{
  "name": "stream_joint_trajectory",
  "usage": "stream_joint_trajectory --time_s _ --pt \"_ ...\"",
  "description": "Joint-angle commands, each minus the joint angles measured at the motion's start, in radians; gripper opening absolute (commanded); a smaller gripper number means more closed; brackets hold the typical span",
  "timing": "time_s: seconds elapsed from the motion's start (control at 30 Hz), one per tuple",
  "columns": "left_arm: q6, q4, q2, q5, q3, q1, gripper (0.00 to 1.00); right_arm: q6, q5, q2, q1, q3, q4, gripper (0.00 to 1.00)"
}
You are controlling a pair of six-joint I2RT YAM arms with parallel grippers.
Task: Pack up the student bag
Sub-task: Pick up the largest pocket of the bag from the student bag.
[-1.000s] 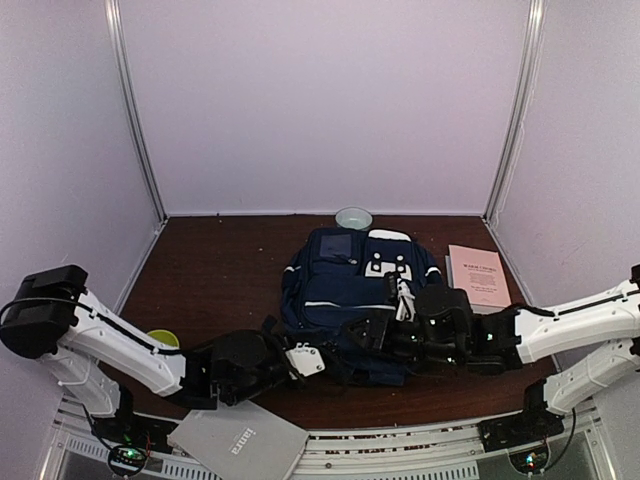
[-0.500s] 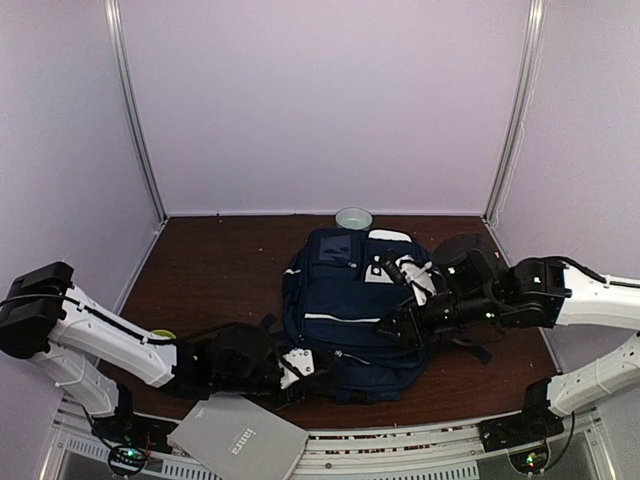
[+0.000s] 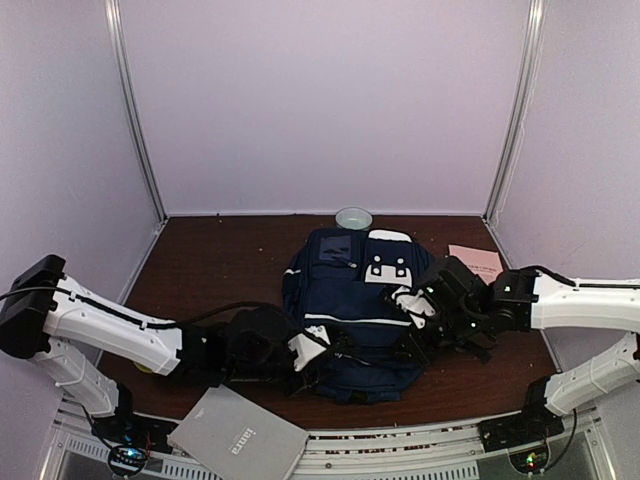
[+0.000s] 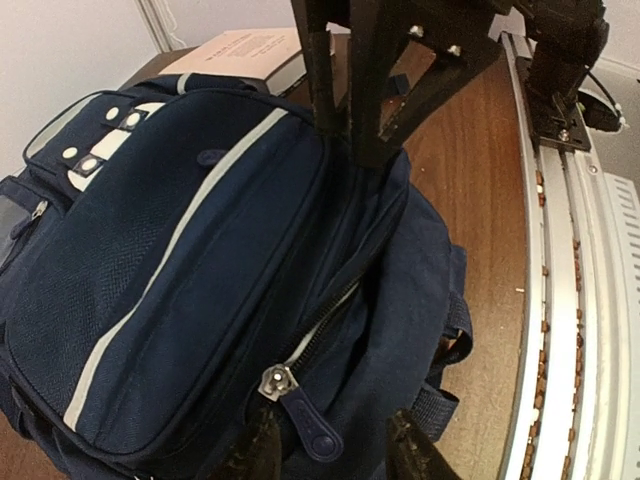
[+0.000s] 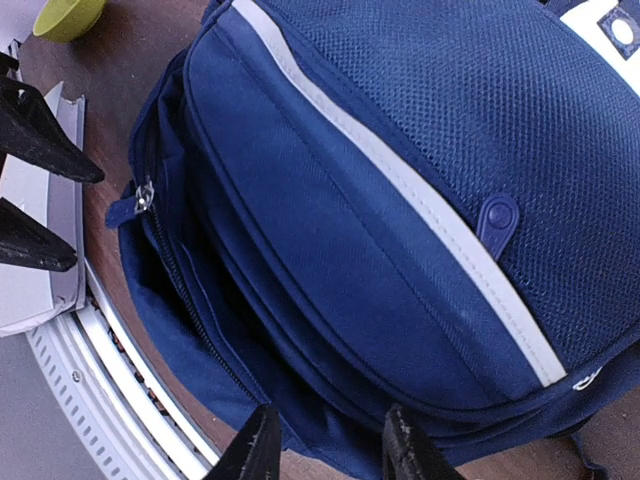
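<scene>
Overhead and wrist views of a dark wood table (image 3: 215, 265) enclosed by pale walls. The bag (image 3: 345, 290) lies flat at the table's centre, its white-patched top toward the far wall and its bottom toward the arm bases. It is navy, with a white stripe (image 5: 400, 170) across the front pocket.

The left gripper (image 3: 325, 358) reaches in low from the left to the bag's near corner. Its fingers (image 5: 45, 145) stand apart. In the left wrist view the zip pull (image 4: 312, 425) hangs between them, but the right wrist view shows the tips just short of the fabric with nothing clamped. From the slider (image 4: 275, 380) the main zip runs open along the bag's near edge.

The right gripper (image 3: 408, 335) comes in from the right to the bag's near right side. Its fingers (image 4: 372, 90) slant down onto the rim of the open compartment. In its own view the fingertips (image 5: 258, 448) are parted with the bag's lower edge between them. Whether they pinch that fabric cannot be told.

A pale bowl (image 3: 353, 217) sits just beyond the bag's top, by the far wall. A pink book (image 3: 480, 262) lies right of the bag, partly hidden by the right arm. A grey slab (image 3: 238, 438) rests at the near edge, beneath the left arm. A green bowl (image 5: 68, 15) shows at the far left.
</scene>
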State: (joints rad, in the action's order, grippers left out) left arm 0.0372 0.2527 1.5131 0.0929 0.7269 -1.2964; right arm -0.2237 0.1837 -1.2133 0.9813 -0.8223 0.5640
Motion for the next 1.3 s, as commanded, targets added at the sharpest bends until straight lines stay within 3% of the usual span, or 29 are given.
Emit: stream_joint_trajectory --time_s 0.0,0.13,0.27,0.47,0.7,0.9,1.27 --pt "0.089 -0.056 -0.009 0.092 0.033 0.006 0.4 0.031 0.022 -0.005 -0.019 0.011 -0.078 0.37" --pt "0.113 -0.184 0.025 0.085 0.099 0.006 0.39 0.051 -0.001 0.002 -0.021 0.027 -0.109 0.34" --pt "0.147 -0.213 0.055 0.031 0.108 0.006 0.37 0.047 -0.026 -0.008 -0.03 0.026 -0.097 0.33" --pt "0.135 -0.248 0.118 0.083 0.184 0.007 0.38 0.024 -0.003 -0.017 -0.033 0.053 -0.139 0.33" --pt "0.121 -0.24 0.127 0.127 0.213 0.009 0.32 0.012 0.031 -0.014 -0.033 0.068 -0.152 0.33" --pt "0.103 -0.26 0.138 0.119 0.239 0.013 0.01 0.0 0.039 -0.017 -0.033 0.083 -0.167 0.32" --pt "0.105 -0.266 0.016 0.125 0.157 0.013 0.0 0.009 0.067 0.001 0.025 0.103 -0.204 0.34"
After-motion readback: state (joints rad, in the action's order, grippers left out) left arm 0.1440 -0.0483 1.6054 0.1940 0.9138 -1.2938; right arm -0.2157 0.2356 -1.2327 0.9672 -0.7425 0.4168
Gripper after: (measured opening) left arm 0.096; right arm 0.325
